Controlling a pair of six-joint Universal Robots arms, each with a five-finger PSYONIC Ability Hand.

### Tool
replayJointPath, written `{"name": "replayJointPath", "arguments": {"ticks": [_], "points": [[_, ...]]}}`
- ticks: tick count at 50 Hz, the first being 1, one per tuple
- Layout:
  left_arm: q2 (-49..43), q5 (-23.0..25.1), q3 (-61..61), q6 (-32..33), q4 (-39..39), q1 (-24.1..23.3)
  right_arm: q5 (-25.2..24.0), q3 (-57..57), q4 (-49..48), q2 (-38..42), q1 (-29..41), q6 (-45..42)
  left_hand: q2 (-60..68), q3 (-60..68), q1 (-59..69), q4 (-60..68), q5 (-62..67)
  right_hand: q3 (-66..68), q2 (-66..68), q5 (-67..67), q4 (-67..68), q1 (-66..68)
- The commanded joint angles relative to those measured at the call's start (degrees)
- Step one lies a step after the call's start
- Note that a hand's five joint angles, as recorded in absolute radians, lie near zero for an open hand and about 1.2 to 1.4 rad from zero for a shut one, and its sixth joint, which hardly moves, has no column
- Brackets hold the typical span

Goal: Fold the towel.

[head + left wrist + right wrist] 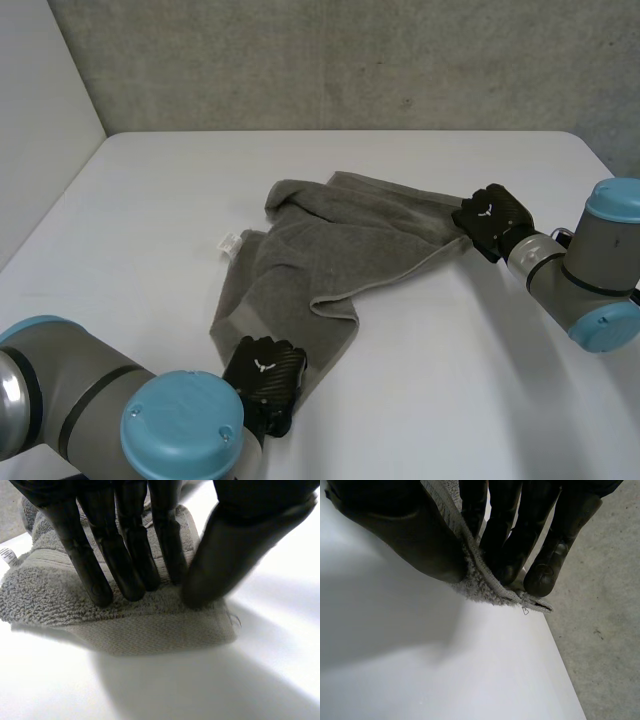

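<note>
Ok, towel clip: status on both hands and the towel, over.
Left hand partly open over the grey towel at its near corner. Right hand shut on the far-right corner. Towel rumpled, partly doubled over, not folded. Nothing in the way.

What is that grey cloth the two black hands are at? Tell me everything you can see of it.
It is a grey towel of looped, terry-like cloth with a flat woven band along its end and a small white label at one side. It lies rumpled and partly doubled over on the white table. The left hand is over its near corner. The right hand pinches the corner at the opposite end, by the hem, where a loose thread hangs.
</note>
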Motion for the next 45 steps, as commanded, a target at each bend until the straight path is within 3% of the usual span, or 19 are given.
{"name": "replayJointPath", "arguments": {"ticks": [1,7,12,16,20,22,24,31,45], "points": [[0.9,0.0,0.8,0.0,0.0,0.3,0.0,0.1,0.0,-0.2,0.0,0.0,15.0,15.4,15.6,14.9,15.1,4.3,5.2,3.5,3.7,4.1],[3.6,0.0,3.3,0.0,0.0,1.9,1.4,0.3,0.6,-1.4,0.1,0.2,15.0,15.4,15.6,14.9,15.1,4.3,5.2,3.5,3.7,4.1],[5.8,0.7,5.5,0.0,-0.1,6.1,3.3,0.3,2.4,-3.8,0.1,1.4,15.0,15.4,15.6,14.9,15.1,4.3,5.2,3.5,3.7,4.1],[6.8,4.6,6.0,0.3,-0.7,8.8,3.0,0.4,2.8,-6.1,0.0,5.3,15.0,15.4,15.6,14.9,15.1,4.3,5.2,3.5,3.7,4.1],[6.8,6.8,4.6,0.9,-1.2,8.2,2.8,0.3,2.8,-6.4,-0.1,6.9,11.1,11.5,11.8,11.1,11.3,4.3,5.2,3.5,3.7,4.1],[7.1,7.6,2.0,1.0,-2.6,6.9,2.7,0.3,2.7,-6.2,-0.3,7.1,-33.4,-33.0,-32.8,-33.5,-33.3,4.3,5.2,3.5,3.7,4.1],[7.2,7.7,1.0,1.0,-3.6,5.5,2.8,0.3,2.7,-5.9,-0.3,7.0,-36.0,-35.6,-35.3,-36.0,-35.8,4.3,5.2,3.5,3.7,4.1],[8.0,7.7,-1.8,1.0,-4.9,2.5,3.0,0.1,2.6,-5.1,-0.4,7.0,-37.2,-36.8,-36.5,-37.2,-37.0,4.3,5.2,3.5,3.7,4.1],[7.3,7.7,-4.7,1.0,-4.3,5.7,3.0,0.2,2.6,-4.8,-0.4,6.9,-36.0,-35.6,-35.3,-36.0,-35.8,4.3,5.2,3.5,3.7,4.1]]}}
